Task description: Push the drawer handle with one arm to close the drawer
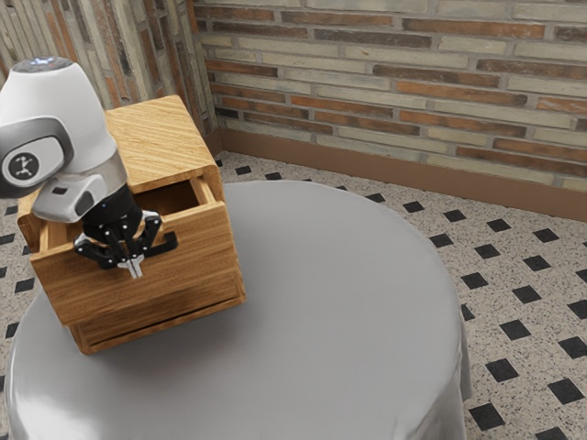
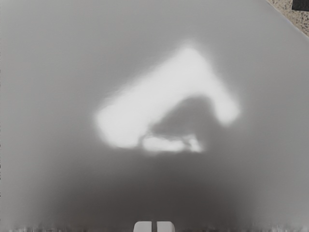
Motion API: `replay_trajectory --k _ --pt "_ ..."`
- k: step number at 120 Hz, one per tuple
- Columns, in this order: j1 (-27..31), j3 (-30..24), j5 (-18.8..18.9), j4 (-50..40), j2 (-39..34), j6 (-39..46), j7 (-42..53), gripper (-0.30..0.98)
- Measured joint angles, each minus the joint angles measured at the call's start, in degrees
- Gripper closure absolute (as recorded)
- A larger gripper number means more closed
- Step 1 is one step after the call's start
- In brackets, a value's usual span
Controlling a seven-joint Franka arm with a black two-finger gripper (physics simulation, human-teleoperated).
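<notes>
Grey covering drapes the round table (image 1: 348, 321) across the exterior view's lower part. At the left, halfway up the frame, the gripper (image 1: 135, 268) sits before the wooden drawer (image 1: 197, 266), clenched, its tips drawn together. The drawer stands partly out, its dark inside showing. Behind it, toward the upper left, rises the cabinet (image 1: 156, 137); farther back, speckled floor (image 1: 541, 266) at right, then brick wall (image 1: 385, 82) above.

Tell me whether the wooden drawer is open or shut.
Open. The drawer front stands out from the cabinet, and its dark interior shows in the gap between them.
</notes>
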Motion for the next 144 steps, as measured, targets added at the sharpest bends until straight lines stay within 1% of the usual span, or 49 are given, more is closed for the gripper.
replay_trajectory --k 7,23,35,56,67,80,99,109,122,126,130,134,136,144 --pt "-1.46 2.06 1.02 0.34 0.07 0.13 0.12 0.79" --pt "-2.67 4.41 3.05 1.19 0.1 0.45 0.37 0.78" --pt "-5.13 8.31 4.74 2.01 0.11 0.59 0.54 0.79" --pt "-6.39 9.89 6.68 3.91 0.3 0.72 0.77 0.79" --pt "-10.33 15.4 8.19 4.6 0.42 0.82 0.88 0.79" --pt "-13.01 19.37 9.86 5.24 0.45 1.02 0.98 0.79" --pt "-17.42 23.15 11.6 7.18 0.45 1.21 1.1 0.79" --pt "-18.33 23.95 12.15 7.46 0.47 1.26 1.15 0.79" --pt "-18.54 23.89 12.01 7.47 1.39 1.25 1.15 0.79" --pt "-18.51 23.58 10.95 7.45 2.14 1.17 1.14 0.79" --pt "-18.26 21.94 8.75 7.36 3.28 0.9 1.08 0.79" --pt "-17.55 19.0 6.36 7.5 4.23 0.4 0.82 0.79" --pt "-15.87 16.27 4.9 7.83 4.57 -0.05 0.57 0.79" --pt "-6.12 5.0 -0.93 10.47 5.54 -3.02 -1.49 0.79"
